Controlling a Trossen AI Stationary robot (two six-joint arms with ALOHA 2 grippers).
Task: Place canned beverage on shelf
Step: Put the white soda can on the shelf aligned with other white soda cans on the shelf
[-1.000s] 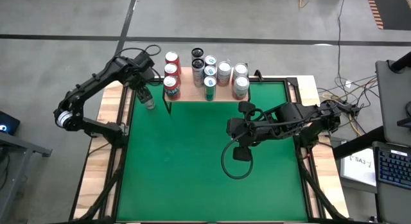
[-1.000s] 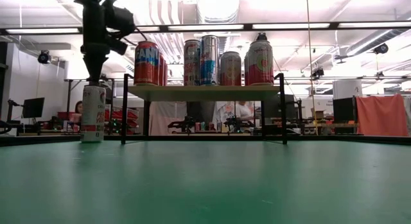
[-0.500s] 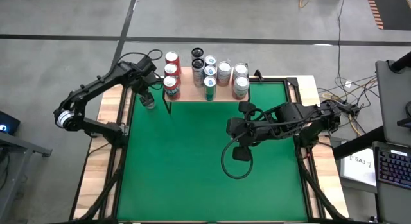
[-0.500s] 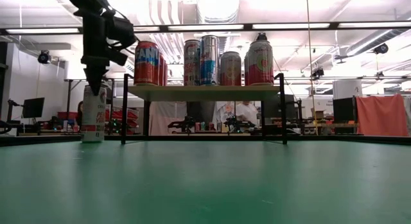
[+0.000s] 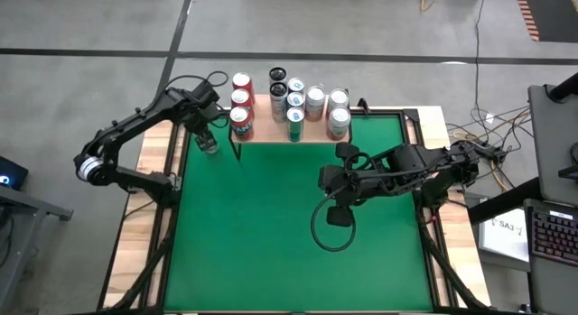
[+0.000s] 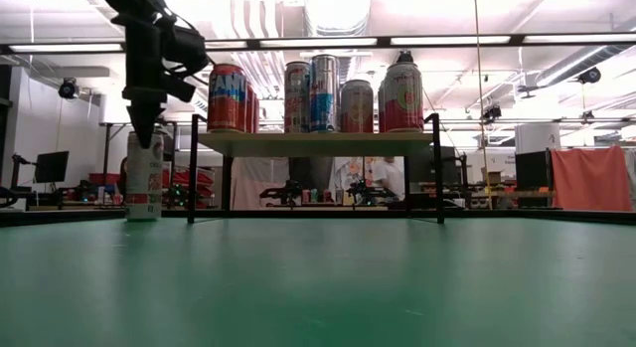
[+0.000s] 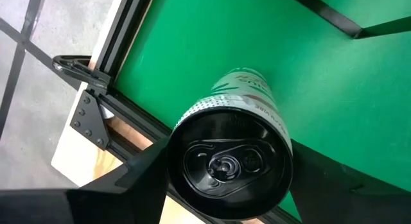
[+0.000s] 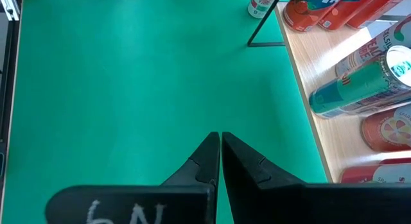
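Left gripper (image 5: 206, 134) sits over the white canned beverage (image 5: 209, 144), which stands upright on the green table (image 5: 271, 225) at about 10 o'clock, just off the shelf's (image 5: 271, 133) left legs. In the left wrist view the fingers (image 7: 138, 179) flank the can's black top on both sides; they clamp it. Can not on the shelf. The shelf at 12 o'clock carries other cans (image 5: 312, 103), red ones at its left end. Right gripper (image 5: 327, 181) rests right of centre, around 3 o'clock, jaws clenched on nothing.
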